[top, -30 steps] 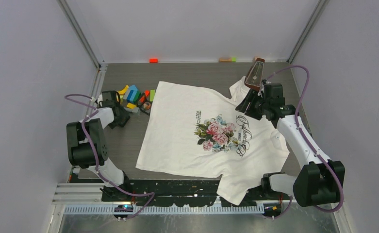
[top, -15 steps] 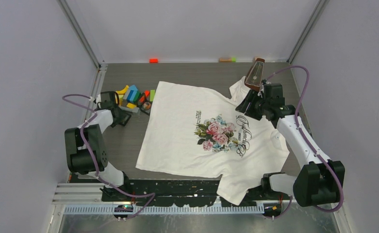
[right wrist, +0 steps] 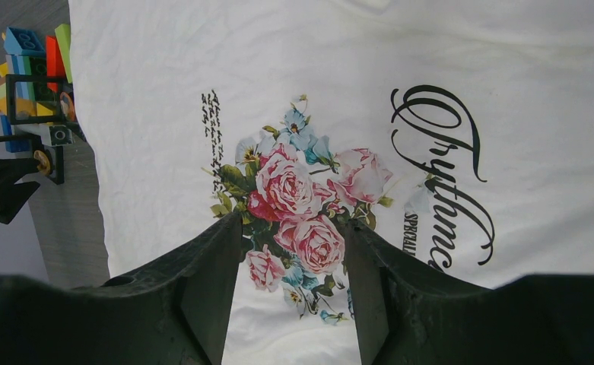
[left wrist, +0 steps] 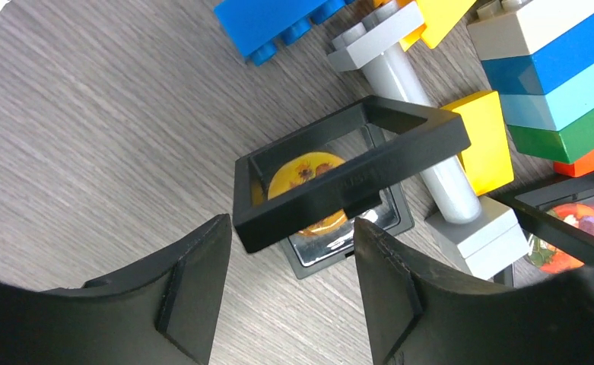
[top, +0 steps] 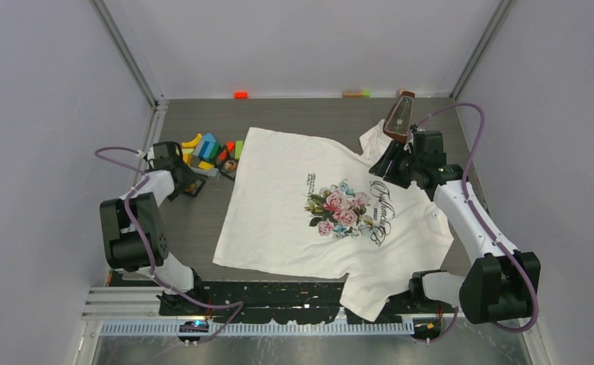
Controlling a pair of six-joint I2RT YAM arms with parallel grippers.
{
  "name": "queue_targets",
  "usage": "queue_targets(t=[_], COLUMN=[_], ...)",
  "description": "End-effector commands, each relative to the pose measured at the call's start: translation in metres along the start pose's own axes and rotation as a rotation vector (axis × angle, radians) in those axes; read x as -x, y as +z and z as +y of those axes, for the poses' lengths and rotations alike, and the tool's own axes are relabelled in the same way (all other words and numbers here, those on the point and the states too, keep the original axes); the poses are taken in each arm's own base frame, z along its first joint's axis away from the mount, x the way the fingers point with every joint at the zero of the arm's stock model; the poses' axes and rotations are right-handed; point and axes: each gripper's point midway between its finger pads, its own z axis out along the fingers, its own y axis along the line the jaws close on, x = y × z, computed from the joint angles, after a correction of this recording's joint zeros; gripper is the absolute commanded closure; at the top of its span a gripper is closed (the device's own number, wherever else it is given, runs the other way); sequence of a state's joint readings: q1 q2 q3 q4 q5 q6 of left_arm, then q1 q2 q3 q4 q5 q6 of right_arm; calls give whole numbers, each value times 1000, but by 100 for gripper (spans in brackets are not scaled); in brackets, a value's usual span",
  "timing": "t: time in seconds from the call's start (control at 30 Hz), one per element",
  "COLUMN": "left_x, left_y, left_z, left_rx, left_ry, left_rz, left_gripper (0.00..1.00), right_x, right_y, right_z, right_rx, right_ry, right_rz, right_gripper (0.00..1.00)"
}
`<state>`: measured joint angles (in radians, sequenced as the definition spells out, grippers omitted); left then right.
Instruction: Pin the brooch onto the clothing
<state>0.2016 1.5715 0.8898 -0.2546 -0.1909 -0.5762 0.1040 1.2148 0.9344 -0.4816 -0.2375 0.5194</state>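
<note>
Released left gripper (left wrist: 292,228) faces black-framed clear case (left wrist: 354,179) holding yellow round brooch (left wrist: 305,171), centre frame; a skewed close could topple it. Right gripper (right wrist: 292,224), released, above white rose-print T-shirt (right wrist: 164,61).

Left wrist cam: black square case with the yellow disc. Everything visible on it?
Black square case, plastic-looking: a hollow frame lid raised and tilted over a flat base with a glossy clear panel. A round yellow-orange disc with a dark motif sits inside. It rests on the wood-grain table, its right corner overlapping a grey brick bar. The left gripper is open just short of it; contact unclear.
</note>
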Motion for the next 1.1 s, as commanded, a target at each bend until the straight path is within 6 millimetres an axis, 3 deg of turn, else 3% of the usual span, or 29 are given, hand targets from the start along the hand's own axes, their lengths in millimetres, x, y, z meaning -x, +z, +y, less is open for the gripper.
queue_targets(t=[0.0,0.33,0.57,0.73,1.07], left_x=[18,11,11,10,4], left_y=[4,18,22,15,-10], left_z=[-10,-13,-12,-6,-3], left_rx=[-25,-34,-25,-16,-58], left_ry=[16,28,29,22,-7], left_rz=[-28,26,36,13,-13], left_gripper=[38,37,46,53,58], right_x=[10,10,11,11,11], right_y=[-2,1,0,1,-2], right_z=[8,9,11,11,13], right_rx=[23,29,36,34,43], right_ry=[-18,-19,-22,-20,-21], right_rz=[-39,-30,-30,-27,-28], right_gripper=[43,43,43,43,43])
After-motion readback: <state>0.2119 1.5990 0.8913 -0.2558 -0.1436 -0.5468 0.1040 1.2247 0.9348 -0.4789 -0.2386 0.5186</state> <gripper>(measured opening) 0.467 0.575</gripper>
